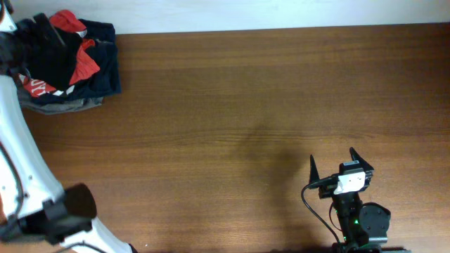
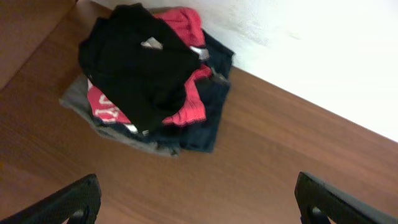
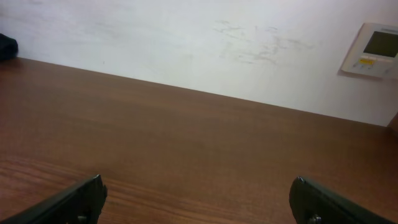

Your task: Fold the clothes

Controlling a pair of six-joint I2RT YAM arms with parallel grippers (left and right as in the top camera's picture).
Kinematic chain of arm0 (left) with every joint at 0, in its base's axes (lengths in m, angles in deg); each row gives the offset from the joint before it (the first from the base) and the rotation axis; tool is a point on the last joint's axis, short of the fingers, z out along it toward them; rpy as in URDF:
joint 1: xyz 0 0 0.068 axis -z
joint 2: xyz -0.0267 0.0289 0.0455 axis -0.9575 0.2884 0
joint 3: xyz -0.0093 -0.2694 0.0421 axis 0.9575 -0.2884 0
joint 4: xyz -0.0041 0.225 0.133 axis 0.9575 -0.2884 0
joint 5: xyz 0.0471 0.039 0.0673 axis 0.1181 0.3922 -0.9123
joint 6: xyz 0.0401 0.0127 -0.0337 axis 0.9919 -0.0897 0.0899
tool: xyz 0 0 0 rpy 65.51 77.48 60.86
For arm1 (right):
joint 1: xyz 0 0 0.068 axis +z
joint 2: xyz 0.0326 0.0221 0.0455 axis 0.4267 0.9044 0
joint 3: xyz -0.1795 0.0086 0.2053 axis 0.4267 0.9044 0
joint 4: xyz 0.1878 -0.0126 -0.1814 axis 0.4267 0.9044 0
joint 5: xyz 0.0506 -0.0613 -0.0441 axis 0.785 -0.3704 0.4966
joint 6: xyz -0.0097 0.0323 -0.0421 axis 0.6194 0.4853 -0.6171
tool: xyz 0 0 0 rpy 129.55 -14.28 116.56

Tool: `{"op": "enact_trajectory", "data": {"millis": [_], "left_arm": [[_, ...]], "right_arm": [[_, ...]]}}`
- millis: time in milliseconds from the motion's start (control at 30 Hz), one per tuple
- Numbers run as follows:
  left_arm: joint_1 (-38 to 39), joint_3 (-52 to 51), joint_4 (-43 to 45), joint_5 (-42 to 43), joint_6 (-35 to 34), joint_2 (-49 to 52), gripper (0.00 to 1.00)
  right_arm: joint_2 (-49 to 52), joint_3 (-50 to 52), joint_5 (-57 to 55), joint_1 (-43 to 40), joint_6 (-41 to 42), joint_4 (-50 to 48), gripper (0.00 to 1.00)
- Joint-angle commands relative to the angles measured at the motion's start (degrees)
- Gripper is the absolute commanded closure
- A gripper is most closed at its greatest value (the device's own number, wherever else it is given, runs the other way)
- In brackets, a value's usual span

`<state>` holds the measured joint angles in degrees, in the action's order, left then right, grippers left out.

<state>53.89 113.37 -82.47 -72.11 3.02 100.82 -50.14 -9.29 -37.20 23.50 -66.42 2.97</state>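
Black top (image 2: 134, 62): we count one, atop one red shirt (image 2: 186, 115) and one navy garment (image 2: 211, 106); wooden table (image 2: 280, 137), white wall (image 3: 186, 43); left gripper (image 2: 196, 190) and right gripper (image 3: 196, 190) spread.

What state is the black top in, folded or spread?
Not spread: black top lies bunched on the red shirt; whether neatly folded, cannot tell.

Red shirt (image 2: 189, 113), navy garment (image 2: 210, 124), wooden table (image 1: 267, 91)
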Motion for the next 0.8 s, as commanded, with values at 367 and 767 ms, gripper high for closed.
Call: {"op": "enact_trajectory", "data": {"millis": [367,767], "left_arm": [[10.4,-50.6,23.9,-0.7,8.0,-32.0,0.01],[15.6,-102.9,55.4,2.6,14.5,-69.8,0.01]], "right_arm": [[-0.4,0.3,-0.7,0.2,0.2,0.4,0.01],[-0.4,0.3,-0.7,0.2,0.2,0.4,0.01]]}}
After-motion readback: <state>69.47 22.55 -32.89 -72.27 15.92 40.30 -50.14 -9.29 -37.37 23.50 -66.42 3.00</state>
